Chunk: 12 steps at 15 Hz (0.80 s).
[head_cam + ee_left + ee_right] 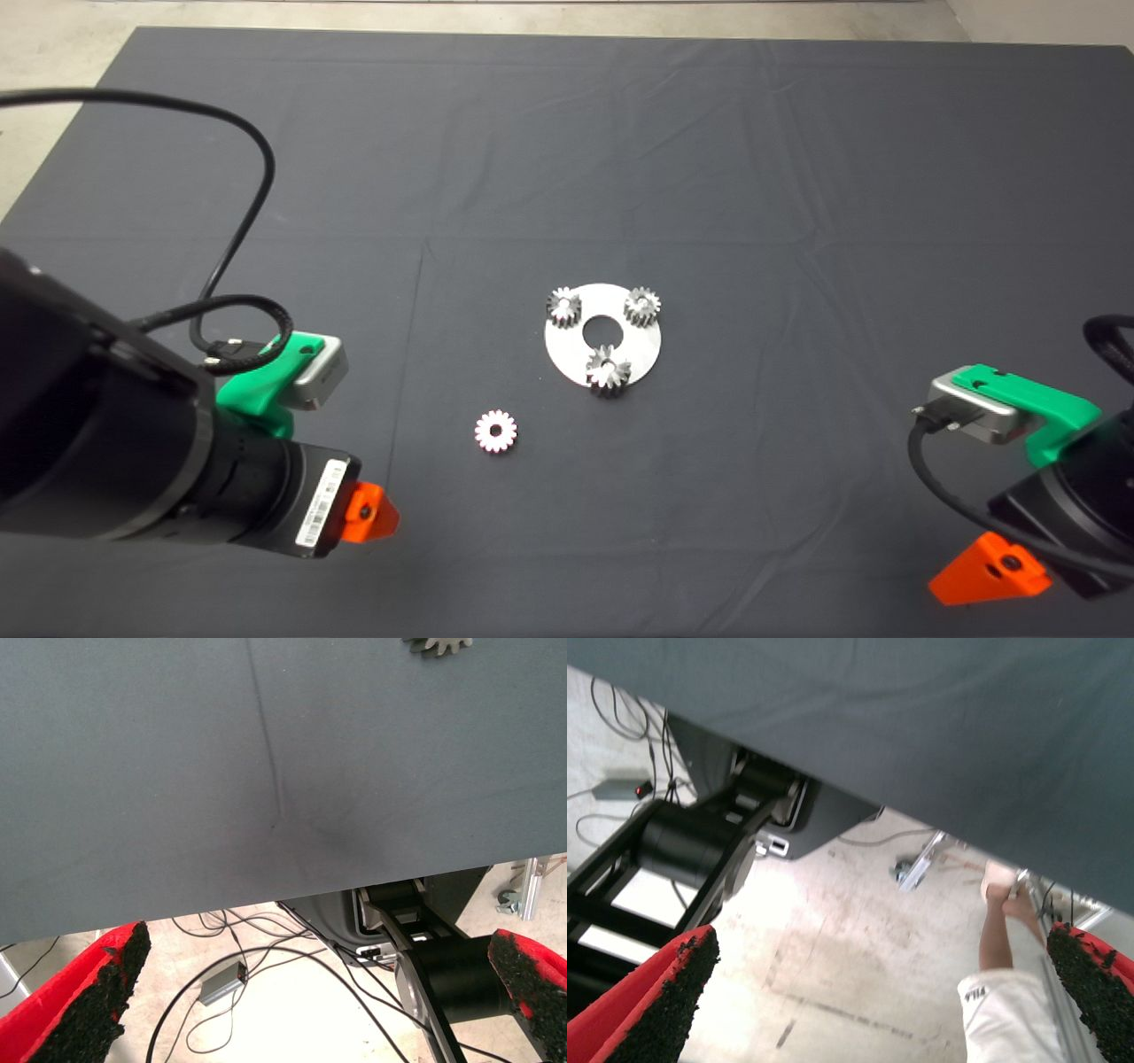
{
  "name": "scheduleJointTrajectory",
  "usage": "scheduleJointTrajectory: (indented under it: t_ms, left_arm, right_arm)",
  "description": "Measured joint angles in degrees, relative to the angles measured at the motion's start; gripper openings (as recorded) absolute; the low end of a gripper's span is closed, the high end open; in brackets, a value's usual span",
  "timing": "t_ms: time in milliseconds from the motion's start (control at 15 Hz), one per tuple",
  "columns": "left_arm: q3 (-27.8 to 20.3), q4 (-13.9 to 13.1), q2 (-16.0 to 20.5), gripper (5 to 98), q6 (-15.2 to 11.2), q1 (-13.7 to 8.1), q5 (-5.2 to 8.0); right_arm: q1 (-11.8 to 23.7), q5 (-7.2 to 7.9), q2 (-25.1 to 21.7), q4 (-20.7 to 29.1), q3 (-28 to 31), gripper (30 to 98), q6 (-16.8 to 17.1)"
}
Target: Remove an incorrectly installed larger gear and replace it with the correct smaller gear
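Head view: a round silver plate [567, 354] sits near the centre of the dark mat [709, 159] on the worktop, carrying three gears. The larger gear [608, 370], dark and chunky, stands at the plate's 6 o'clock edge; two small silver gears [563, 305] [642, 306] stand at about 10 and 2 o'clock. The smaller gear [496, 431], bright silver-white, lies flat on the mat off the plate, toward 8 o'clock from it. The left claw [372, 514] hangs at the lower left, with the smaller gear toward 2 o'clock of it and well apart. The right claw [988, 571] waits at the lower right edge, far from every gear.

Left wrist view: the left claw's fingers [84, 1001] are spread wide and hold nothing; the smaller gear's teeth show at the top edge of the picture, well apart from the pads.

Right wrist view: the right claw's fingers [660, 1010] are likewise wide apart and empty. Beyond the mat's edge lie the floor [833, 974] and a person's leg [1005, 983].
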<state>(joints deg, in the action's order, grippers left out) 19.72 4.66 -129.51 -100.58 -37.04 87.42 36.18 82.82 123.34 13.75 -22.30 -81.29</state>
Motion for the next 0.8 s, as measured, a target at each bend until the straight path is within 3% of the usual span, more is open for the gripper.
scheduleJointTrajectory:
  t_ms: [200, 333, 600, 800]
  left_arm:
    - [0.0, 0.02, -0.01, 98.3, -0.02, 0.0, 0.01]
    - [0.0, 0.02, -0.01, 98.3, 0.0, 0.0, 0.01]
    - [0.0, 0.02, 0.02, 98.3, -0.02, 0.0, 0.01]
    - [-0.07, 0.0, 0.05, 98.3, -0.02, 0.0, 0.01]
  right_arm:
    - [-0.02, 0.15, 1.92, -5.3, -1.53, 97.7, 0.51]
    - [-0.39, 0.24, 6.54, -7.47, -6.27, 97.7, 2.22]
    - [-4.68, -0.09, 19.96, -14.25, -21.08, 97.7, 11.26]
    - [-7.5, -0.28, 25.86, -18.66, -26.61, 97.7, 16.68]
